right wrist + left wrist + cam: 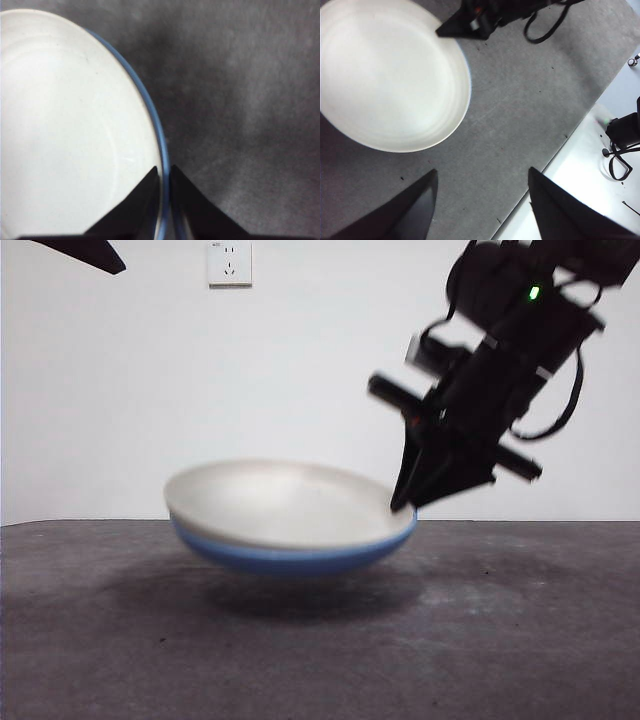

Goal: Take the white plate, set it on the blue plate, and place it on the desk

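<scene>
right wrist view gives you the key fact: your right claw [165, 200] has its two black jaws pinched together over the stacked rims, one jaw inside the wide, shallow off-white round plate [65, 135], the other outside the glossy blue round plate [159, 140] that nests beneath it. the white plate sits in the blue plate, so only a thin blue edge shows past the white rim.

in the front view the stacked pair looks lifted clear of the dark grey rough-textured worktop [520, 640], with a shadow under the blue plate's base, tilted slightly and held by the edge nearest the right claw. the plates' bulk lies wholly away from the claw, so they hang as a lever from that one pinch; i judge you should lower them level to the worktop.

your left claw [482, 200] waits with jaws apart, above the worktop and off to the side of the white plate.
</scene>
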You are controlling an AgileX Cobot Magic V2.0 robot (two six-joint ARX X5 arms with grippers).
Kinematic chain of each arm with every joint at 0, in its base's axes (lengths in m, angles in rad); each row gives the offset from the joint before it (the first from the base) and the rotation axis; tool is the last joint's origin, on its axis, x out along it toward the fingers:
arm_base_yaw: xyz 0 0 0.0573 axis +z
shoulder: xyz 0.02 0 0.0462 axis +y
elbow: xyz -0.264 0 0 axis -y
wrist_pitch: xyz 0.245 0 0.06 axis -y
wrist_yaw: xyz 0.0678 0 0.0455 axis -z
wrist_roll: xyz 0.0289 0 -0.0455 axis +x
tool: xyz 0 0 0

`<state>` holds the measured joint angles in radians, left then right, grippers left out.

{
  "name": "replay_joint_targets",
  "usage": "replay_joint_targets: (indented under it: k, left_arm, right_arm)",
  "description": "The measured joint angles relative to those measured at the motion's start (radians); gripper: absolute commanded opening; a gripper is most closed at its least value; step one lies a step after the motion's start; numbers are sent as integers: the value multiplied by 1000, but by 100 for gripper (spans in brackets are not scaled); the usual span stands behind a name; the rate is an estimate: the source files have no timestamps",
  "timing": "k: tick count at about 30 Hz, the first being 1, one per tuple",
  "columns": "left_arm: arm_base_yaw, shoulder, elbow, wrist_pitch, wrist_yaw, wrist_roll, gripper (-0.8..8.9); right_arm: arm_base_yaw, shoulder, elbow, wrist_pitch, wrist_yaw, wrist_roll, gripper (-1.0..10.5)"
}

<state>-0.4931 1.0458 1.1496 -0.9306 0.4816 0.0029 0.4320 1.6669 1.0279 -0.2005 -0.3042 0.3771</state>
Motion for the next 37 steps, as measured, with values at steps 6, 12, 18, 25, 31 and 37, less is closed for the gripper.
replay_joint_targets:
  k: [6,12,18,25,31,37]
  left_arm:
    - [0,0,0,0,0,0,288]
    - [0,0,0,0,0,0,288]
    - [0,0,0,0,0,0,288]
    - [0,0,0,0,0,0,288]
    - [0,0,0,1,0,0,288]
    - [0,0,0,2,0,4,288]
  right_arm:
    - [0,85,0,5,11,17,12]
    - [6,89,0,11,19,21,13]
    - [8,90,0,4,17,21,221]
    - [8,82,0,-17,21,24,241]
    - [8,-33,0,-50,42,23,241]
    - [8,-215,0,-170,59,-29,241]
